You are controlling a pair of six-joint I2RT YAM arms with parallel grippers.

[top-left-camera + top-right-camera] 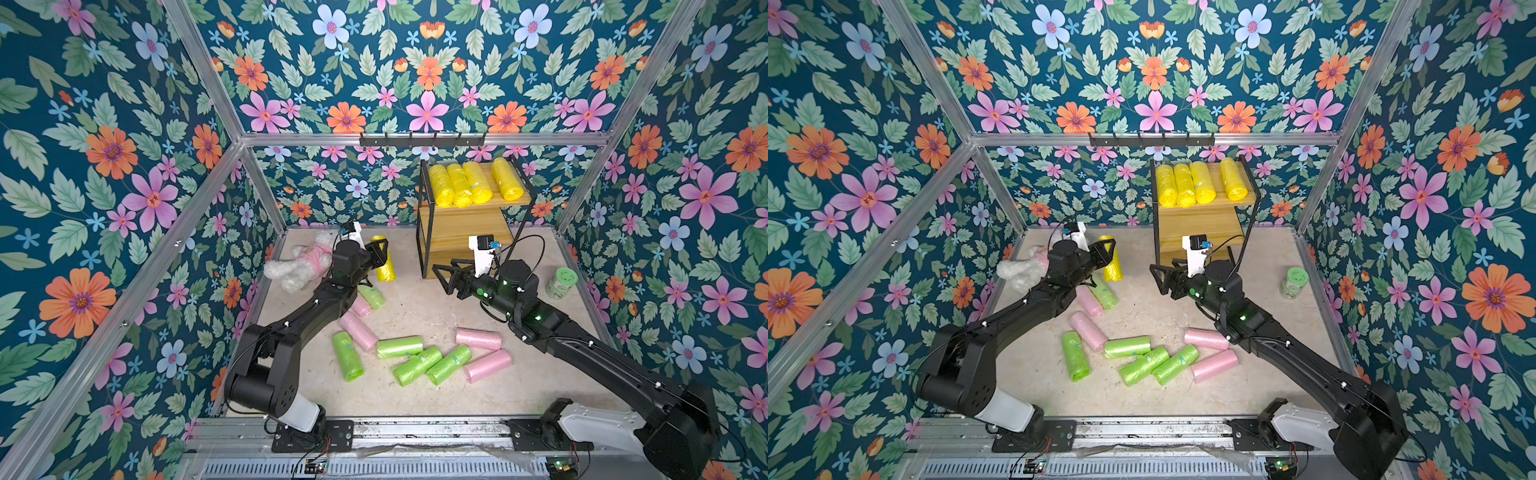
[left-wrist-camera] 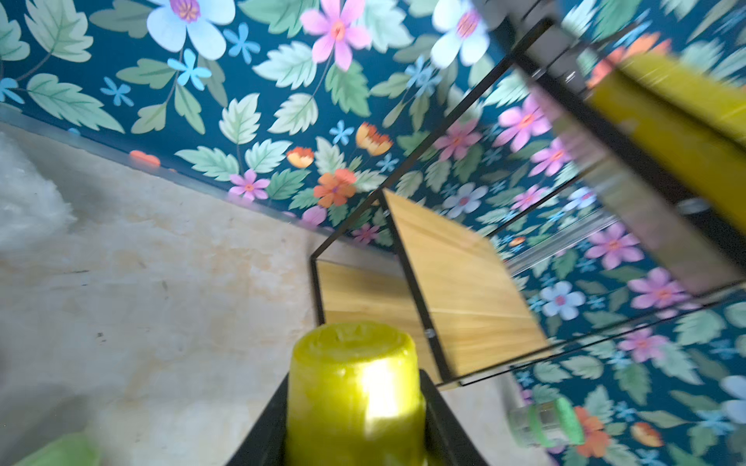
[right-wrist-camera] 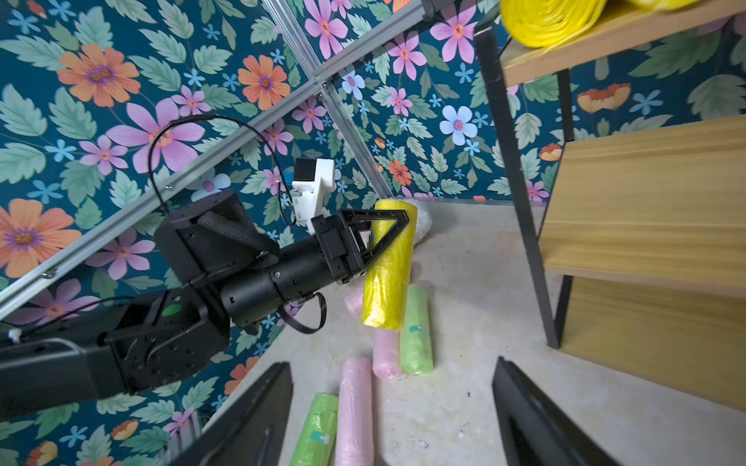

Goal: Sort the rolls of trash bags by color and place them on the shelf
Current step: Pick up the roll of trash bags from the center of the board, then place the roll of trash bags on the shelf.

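Note:
My left gripper (image 1: 380, 254) is shut on a yellow roll (image 1: 386, 268), which it holds nearly upright near the back of the floor, left of the shelf (image 1: 465, 216). The left wrist view shows the yellow roll (image 2: 355, 387) pinched between both black fingers. Several yellow rolls (image 1: 473, 185) lie side by side on the shelf's top board. Green rolls (image 1: 415, 365) and pink rolls (image 1: 478, 338) are scattered on the floor. My right gripper (image 1: 442, 276) stands open and holds nothing, just in front of the shelf's lower left corner. In its wrist view the right gripper (image 3: 393, 407) spreads wide above bare floor.
A white plush toy in a pink shirt (image 1: 297, 266) lies at the back left by the wall. A small green-lidded jar (image 1: 561, 282) stands to the right of the shelf. A black hook rail (image 1: 422, 139) runs along the back frame above the shelf.

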